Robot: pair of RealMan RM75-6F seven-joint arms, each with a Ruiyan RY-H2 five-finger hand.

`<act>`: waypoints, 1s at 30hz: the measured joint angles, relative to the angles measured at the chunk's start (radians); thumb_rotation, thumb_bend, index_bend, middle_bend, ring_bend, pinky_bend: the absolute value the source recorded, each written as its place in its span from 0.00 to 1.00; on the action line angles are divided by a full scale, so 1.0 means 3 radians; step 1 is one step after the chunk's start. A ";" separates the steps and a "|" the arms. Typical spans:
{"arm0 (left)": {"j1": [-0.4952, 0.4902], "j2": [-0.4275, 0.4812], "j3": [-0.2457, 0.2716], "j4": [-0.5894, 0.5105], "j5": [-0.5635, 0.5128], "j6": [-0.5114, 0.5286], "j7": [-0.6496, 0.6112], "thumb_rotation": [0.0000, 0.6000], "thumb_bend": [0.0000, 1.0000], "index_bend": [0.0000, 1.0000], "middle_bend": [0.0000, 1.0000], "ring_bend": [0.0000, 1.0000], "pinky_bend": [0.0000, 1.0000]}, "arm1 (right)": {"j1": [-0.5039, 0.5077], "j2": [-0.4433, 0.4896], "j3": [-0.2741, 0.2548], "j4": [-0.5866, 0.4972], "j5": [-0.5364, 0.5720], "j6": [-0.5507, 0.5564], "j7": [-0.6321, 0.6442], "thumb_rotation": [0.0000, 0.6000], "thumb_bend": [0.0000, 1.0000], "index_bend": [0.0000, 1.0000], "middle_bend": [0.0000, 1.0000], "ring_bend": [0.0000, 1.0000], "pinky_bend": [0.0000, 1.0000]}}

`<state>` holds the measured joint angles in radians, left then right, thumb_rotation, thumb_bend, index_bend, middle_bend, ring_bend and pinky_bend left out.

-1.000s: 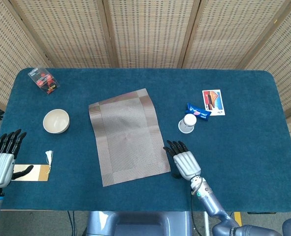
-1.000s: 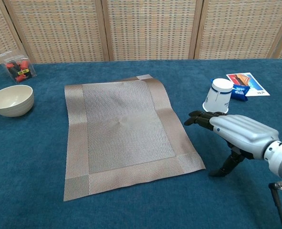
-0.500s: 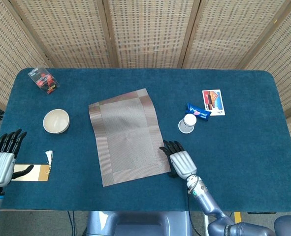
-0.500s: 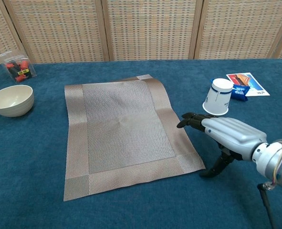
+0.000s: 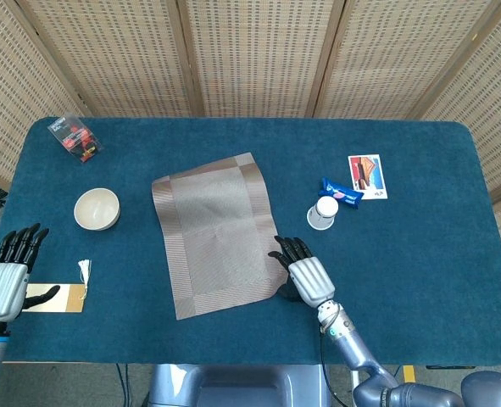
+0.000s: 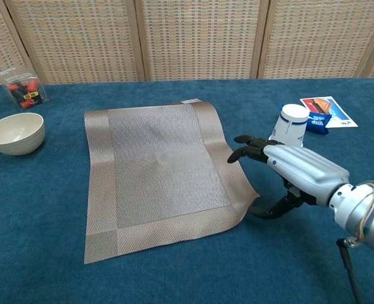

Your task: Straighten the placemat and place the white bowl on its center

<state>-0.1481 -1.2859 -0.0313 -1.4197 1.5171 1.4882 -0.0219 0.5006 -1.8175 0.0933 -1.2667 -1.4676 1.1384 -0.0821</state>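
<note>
Bare cloth between bowl (image 5: 97,209), placemat (image 5: 218,233).

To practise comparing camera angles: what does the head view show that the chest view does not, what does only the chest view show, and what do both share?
Only the head view shows the left hand, open at the table's left edge, and the tan tag beside it. Only the chest view shows the placemat's near right corner lifted at the right hand's thumb. Both show the placemat, white bowl, right hand and paper cup.
</note>
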 measured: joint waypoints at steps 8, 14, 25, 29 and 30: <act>0.0005 0.0015 -0.0003 -0.0020 -0.0008 -0.0020 -0.0015 1.00 0.14 0.02 0.00 0.00 0.00 | 0.0010 -0.0052 -0.0004 0.0102 0.0039 -0.0038 0.0003 1.00 0.36 0.45 0.00 0.00 0.00; 0.0005 0.0023 -0.0008 -0.0031 -0.0014 -0.0038 -0.0034 1.00 0.14 0.03 0.00 0.00 0.00 | 0.0018 -0.0146 -0.0003 0.0236 0.0007 0.0007 0.0068 1.00 0.34 0.52 0.01 0.00 0.00; 0.0003 0.0029 -0.0011 -0.0037 -0.0015 -0.0062 -0.0055 1.00 0.15 0.04 0.00 0.00 0.00 | 0.0041 -0.0261 0.0006 0.0414 0.0002 0.0013 0.0169 1.00 0.50 0.56 0.05 0.00 0.00; 0.0002 0.0030 -0.0009 -0.0040 -0.0013 -0.0073 -0.0059 1.00 0.15 0.04 0.00 0.00 0.00 | 0.0040 -0.0268 0.0009 0.0421 0.0022 -0.0001 0.0165 1.00 0.54 0.56 0.04 0.00 0.00; 0.0002 0.0031 -0.0008 -0.0042 -0.0011 -0.0074 -0.0060 1.00 0.15 0.04 0.00 0.00 0.00 | 0.0039 -0.0267 0.0010 0.0415 0.0027 -0.0002 0.0159 1.00 0.54 0.56 0.04 0.00 0.00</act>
<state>-0.1475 -1.2766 -0.0337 -1.4322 1.5137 1.4660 -0.0400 0.5123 -1.8976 0.0962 -1.1423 -1.4594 1.1378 -0.0344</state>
